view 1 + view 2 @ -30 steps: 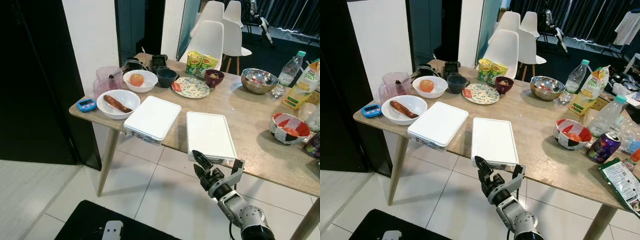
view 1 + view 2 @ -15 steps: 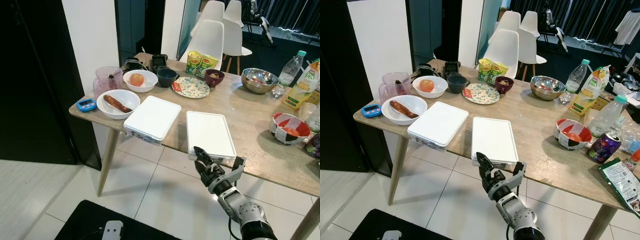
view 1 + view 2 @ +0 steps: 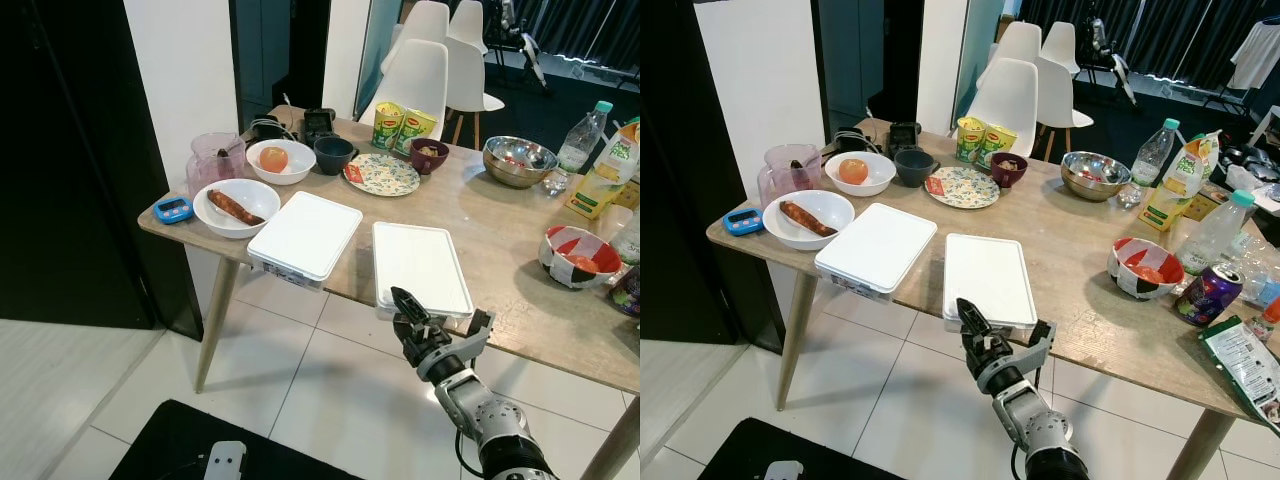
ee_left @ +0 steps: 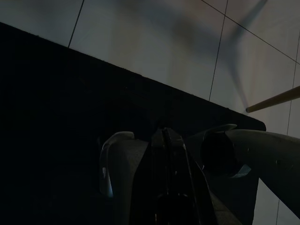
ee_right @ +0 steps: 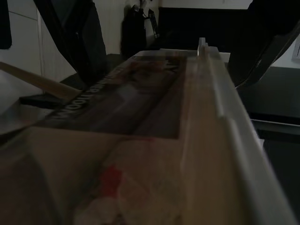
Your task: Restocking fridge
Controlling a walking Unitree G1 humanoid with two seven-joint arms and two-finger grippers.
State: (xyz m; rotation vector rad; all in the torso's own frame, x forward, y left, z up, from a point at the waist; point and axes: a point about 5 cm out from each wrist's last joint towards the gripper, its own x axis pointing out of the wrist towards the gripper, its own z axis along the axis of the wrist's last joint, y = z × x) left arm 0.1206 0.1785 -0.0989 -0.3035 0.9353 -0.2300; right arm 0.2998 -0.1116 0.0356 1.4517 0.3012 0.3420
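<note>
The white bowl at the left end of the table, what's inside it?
The white bowl holds one long brown piece of food, maybe a sausage or sweet potato, lying diagonally. Whatever is beneath that piece is hidden.

In front of me stands a wooden table (image 3: 500, 245) on a white tiled floor (image 3: 300, 400). Two white lidded containers (image 3: 305, 235) (image 3: 420, 267) overhang its near edge. At the left corner lie a blue timer (image 3: 173, 209) and a bowl with a sausage (image 3: 236, 207). Along the far edge sit a bowl with an orange fruit (image 3: 280, 161), a patterned plate (image 3: 381, 175) and a steel bowl (image 3: 518, 161).
</note>
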